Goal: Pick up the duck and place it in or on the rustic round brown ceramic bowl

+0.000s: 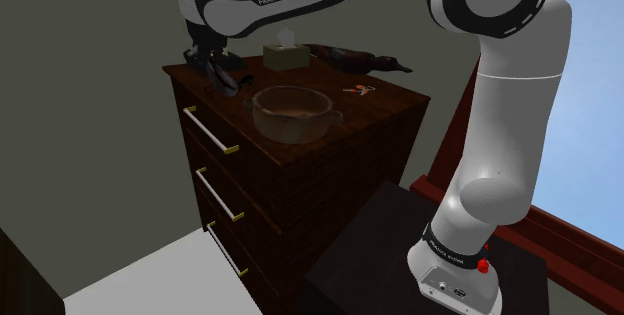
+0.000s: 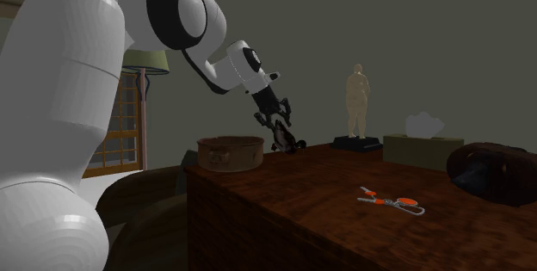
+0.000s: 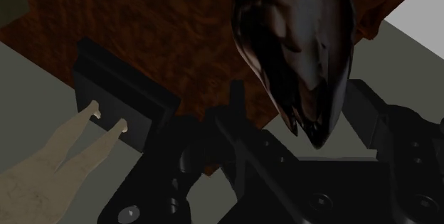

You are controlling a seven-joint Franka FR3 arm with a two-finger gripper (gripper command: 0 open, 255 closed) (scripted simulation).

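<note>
A small dark glossy duck [image 3: 299, 52] rests on the dark wooden dresser top [image 1: 330, 148], near its far left corner in the shoulder view. My black gripper [image 1: 222, 78] is down on it, and its two fingers [image 3: 240, 112] press against the duck's sides. From the second exterior view, the gripper [image 2: 284, 134] tilts down onto the duck [image 2: 291, 144] just right of the bowl. The round brown bowl [image 1: 296, 126] with small side handles stands by the dresser's front corner, close beside the gripper. It appears to be empty, and its wall [image 2: 230, 156] is also visible.
A tan figure on a black base [image 2: 356, 106] stands just behind the duck. A tissue box [image 1: 285, 56], a larger brown duck-shaped decoy [image 1: 362, 60] and orange-handled scissors [image 2: 391, 200] lie further along the dresser. My stand [image 1: 400, 253] is at the lower right.
</note>
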